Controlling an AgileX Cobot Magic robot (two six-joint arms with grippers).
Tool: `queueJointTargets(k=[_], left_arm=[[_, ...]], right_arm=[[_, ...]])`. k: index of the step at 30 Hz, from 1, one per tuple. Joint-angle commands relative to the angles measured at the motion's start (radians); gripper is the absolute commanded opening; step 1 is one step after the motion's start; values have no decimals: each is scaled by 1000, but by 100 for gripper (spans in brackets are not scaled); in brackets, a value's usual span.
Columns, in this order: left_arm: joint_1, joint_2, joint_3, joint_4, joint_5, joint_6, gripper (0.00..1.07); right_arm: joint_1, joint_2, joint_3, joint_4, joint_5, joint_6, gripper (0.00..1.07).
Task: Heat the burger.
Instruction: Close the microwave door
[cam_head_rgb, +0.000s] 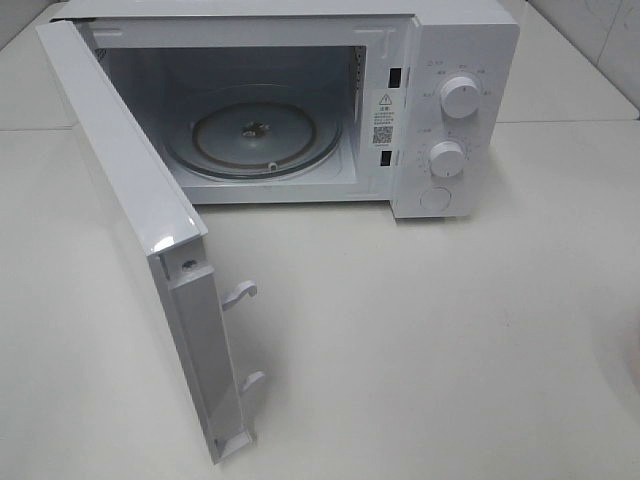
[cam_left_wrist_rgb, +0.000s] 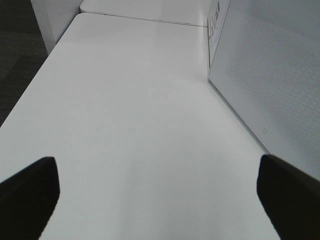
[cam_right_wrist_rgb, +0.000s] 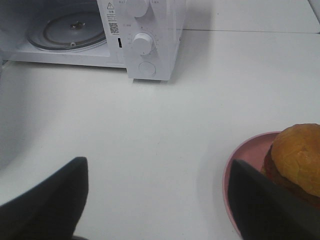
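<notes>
Open microwave (cam_head_rgb: 300, 110), burger (cam_right_wrist_rgb: 300, 160) waiting on pink plate (cam_right_wrist_rgb: 245, 165).
Both grippers (cam_left_wrist_rgb: 157, 200) (cam_right_wrist_rgb: 157, 200) spread wide, empty; burger just beside one right finger (cam_right_wrist_rgb: 265, 205).

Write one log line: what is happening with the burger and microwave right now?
microwave: door open, turntable bare | burger: on pink plate, untouched | both jaws: open, empty

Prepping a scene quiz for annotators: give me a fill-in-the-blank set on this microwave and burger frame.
1. The microwave door is ____.
2. The burger sits on a ____ plate.
3. The glass turntable inside has ____ on it.
4. The microwave's front panel has ____ round knobs, one above the other.

Missing words: open; pink; nothing; two
</notes>
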Motion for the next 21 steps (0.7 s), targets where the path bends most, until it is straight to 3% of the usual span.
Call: queueJointTargets(k=[1,21], left_arm=[[2,-1,2,0,-2,1,100],[2,-1,2,0,-2,1,100]], right_arm=[[-7,-30,2,0,-18,0,76],[-7,-30,2,0,-18,0,76]])
